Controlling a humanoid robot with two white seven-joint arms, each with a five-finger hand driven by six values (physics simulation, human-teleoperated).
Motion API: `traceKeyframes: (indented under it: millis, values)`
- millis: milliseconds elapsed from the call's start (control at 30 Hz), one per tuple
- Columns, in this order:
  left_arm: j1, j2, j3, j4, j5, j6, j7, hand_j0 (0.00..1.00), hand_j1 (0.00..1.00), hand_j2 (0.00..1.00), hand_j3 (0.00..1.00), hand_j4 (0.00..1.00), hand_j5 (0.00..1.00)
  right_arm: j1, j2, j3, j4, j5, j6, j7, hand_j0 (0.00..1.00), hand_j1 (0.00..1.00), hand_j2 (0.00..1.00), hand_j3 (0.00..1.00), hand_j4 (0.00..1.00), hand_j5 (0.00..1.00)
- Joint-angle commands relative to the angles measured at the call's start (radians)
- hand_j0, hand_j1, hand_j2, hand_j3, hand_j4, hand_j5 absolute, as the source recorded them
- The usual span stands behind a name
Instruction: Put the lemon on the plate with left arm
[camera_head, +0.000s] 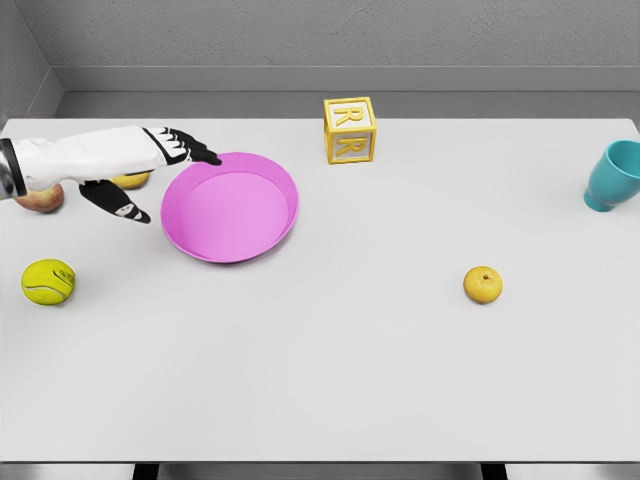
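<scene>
Lemon (131, 181) sits by the tabletop's left edge, mostly under our left hand (150, 175). Fingers spread, gripping nothing yet; plate (230, 206) sits right beside.

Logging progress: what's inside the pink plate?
The round pink plate holds nothing visible. Black fingers of the left hand cover only its upper-left rim.

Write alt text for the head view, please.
The left hand, fingers open, hovers over a partly hidden lemon beside an empty pink plate on a white table. Also there: an apple, tennis ball, R block, teal cup, yellow fruit.
</scene>
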Motion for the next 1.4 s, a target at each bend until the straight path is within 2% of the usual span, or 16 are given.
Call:
traceKeyframes:
  millis: [0,67,433,567,600,833,867,933,967,1067,1167,1233,1267,1300,1367]
  values:
    - [0.000,0.002,0.003,0.001,0.007,0.003,0.001,1.00,1.00,1.00,1.00,1.00,1.00,0.000,0.000,0.000,0.004,0.001,0.016,0.002,1.00,1.00,1.00,1.00,1.00,1.00]
    - [-0.002,0.002,0.003,0.011,0.007,0.003,0.001,1.00,1.00,1.00,1.00,1.00,1.00,0.020,0.000,0.001,0.004,0.000,0.025,-0.001,1.00,1.00,1.00,1.00,1.00,1.00]
    - [-0.002,-0.001,0.000,0.017,-0.004,0.003,0.001,1.00,1.00,1.00,1.00,1.00,1.00,0.018,0.000,0.001,0.000,0.000,0.023,0.003,1.00,1.00,1.00,1.00,1.00,1.00]
    - [-0.002,-0.014,0.002,0.057,-0.026,0.003,0.001,1.00,1.00,1.00,1.00,1.00,1.00,0.018,0.000,0.001,0.000,0.000,0.025,0.003,1.00,1.00,1.00,1.00,1.00,1.00]
    - [-0.003,-0.041,0.008,0.070,-0.042,0.003,0.001,1.00,1.00,1.00,1.00,1.00,1.00,0.018,0.000,0.001,0.000,-0.002,0.025,0.003,1.00,1.00,1.00,1.00,1.00,1.00]
    - [0.000,-0.060,0.011,0.074,-0.076,0.003,0.001,1.00,1.00,1.00,1.00,1.00,1.00,0.018,0.000,0.001,0.000,0.000,0.025,0.003,1.00,1.00,1.00,1.00,1.00,1.00]
    - [0.000,-0.063,0.025,0.074,-0.102,0.003,0.001,1.00,1.00,1.00,1.00,1.00,1.00,0.018,0.000,0.001,0.000,0.000,0.025,0.003,1.00,1.00,1.00,1.00,1.00,1.00]
    - [0.009,-0.093,0.088,0.086,-0.245,0.003,0.001,1.00,1.00,1.00,1.00,1.00,1.00,0.018,0.000,0.001,0.000,0.000,0.025,0.003,1.00,1.00,1.00,1.00,1.00,1.00]
    - [0.009,-0.110,0.089,0.097,-0.273,0.069,0.001,1.00,1.00,1.00,1.00,1.00,1.00,0.018,0.000,0.001,0.000,0.000,0.025,0.003,1.00,1.00,1.00,1.00,1.00,1.00]
    - [0.009,-0.127,0.089,0.129,-0.294,0.202,0.001,1.00,1.00,1.00,1.00,1.00,1.00,0.018,0.000,0.001,0.000,0.000,0.025,0.003,1.00,1.00,1.00,1.00,1.00,1.00]
    - [0.000,-0.175,0.101,0.215,-0.331,0.242,0.001,1.00,1.00,1.00,1.00,1.00,1.00,0.018,0.000,0.001,0.000,0.000,0.025,0.003,1.00,1.00,1.00,1.00,1.00,1.00]
    - [0.000,-0.198,0.103,0.244,-0.351,0.275,0.001,1.00,1.00,1.00,1.00,1.00,1.00,0.018,0.000,0.001,0.000,0.000,0.025,0.003,1.00,1.00,1.00,1.00,1.00,1.00]
    - [0.000,-0.213,0.103,0.260,-0.383,0.275,0.001,1.00,1.00,1.00,1.00,1.00,1.00,0.018,0.000,0.001,0.000,0.000,0.025,0.003,1.00,1.00,1.00,1.00,1.00,1.00]
    - [0.000,-0.238,0.127,0.269,-0.452,0.275,0.001,1.00,1.00,1.00,1.00,1.00,1.00,0.018,0.000,0.001,0.000,0.000,0.025,0.003,1.00,1.00,1.00,1.00,1.00,1.00]
    - [0.008,-0.268,0.172,0.275,-0.497,0.276,0.001,1.00,1.00,1.00,1.00,1.00,1.00,0.018,0.000,0.001,0.000,0.000,0.023,0.003,1.00,1.00,1.00,1.00,1.00,1.00]
